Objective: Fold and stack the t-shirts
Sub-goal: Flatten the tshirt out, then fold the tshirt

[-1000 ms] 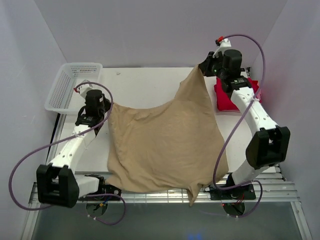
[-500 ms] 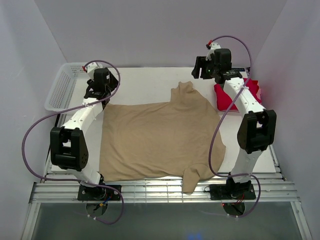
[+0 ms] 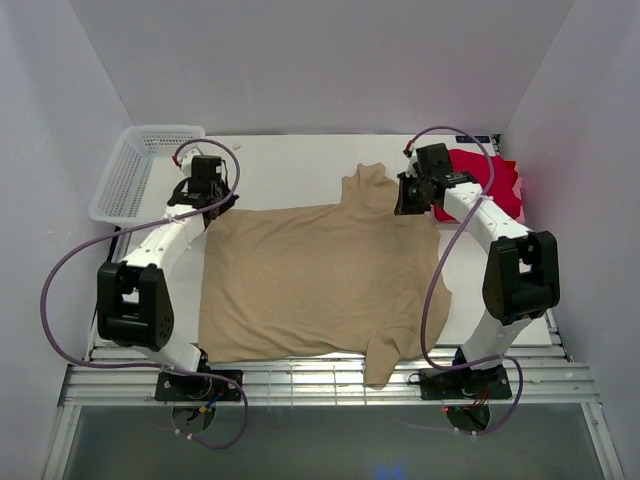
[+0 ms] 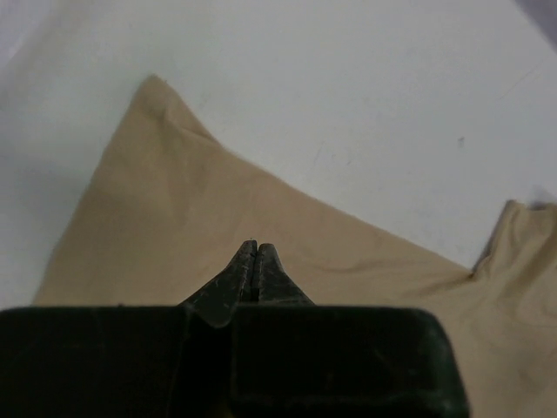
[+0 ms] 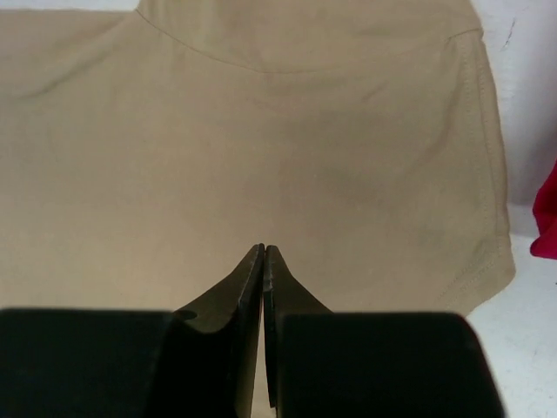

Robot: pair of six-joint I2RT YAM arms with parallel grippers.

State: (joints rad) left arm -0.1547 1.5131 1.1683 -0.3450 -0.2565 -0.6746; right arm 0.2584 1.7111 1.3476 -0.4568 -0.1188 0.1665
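The tan-beige t-shirt (image 3: pixel 320 275) lies spread flat on the white table (image 3: pixel 290 170), one sleeve pointing to the far side and the other hanging over the near edge. My left gripper (image 3: pixel 212 203) is shut and empty over the shirt's far-left corner; in the left wrist view its tips (image 4: pixel 255 246) hover above the tan cloth (image 4: pixel 174 200). My right gripper (image 3: pixel 402 196) is shut and empty over the shirt's far-right part; its tips (image 5: pixel 264 250) are above flat tan cloth (image 5: pixel 287 148). The bright red t-shirt (image 3: pixel 490 178) lies bunched at the far right, behind the right arm.
A white mesh basket (image 3: pixel 140 170) stands at the far left corner. A metal rack (image 3: pixel 300 385) runs along the near edge under the hanging sleeve. Grey walls close in on three sides. The red cloth's edge (image 5: pixel 548 218) shows in the right wrist view.
The tan shirt was held up by both grippers, then laid flat and let go. The right gripper has come nearer and lower over the shirt; the left gripper has also dropped slightly.
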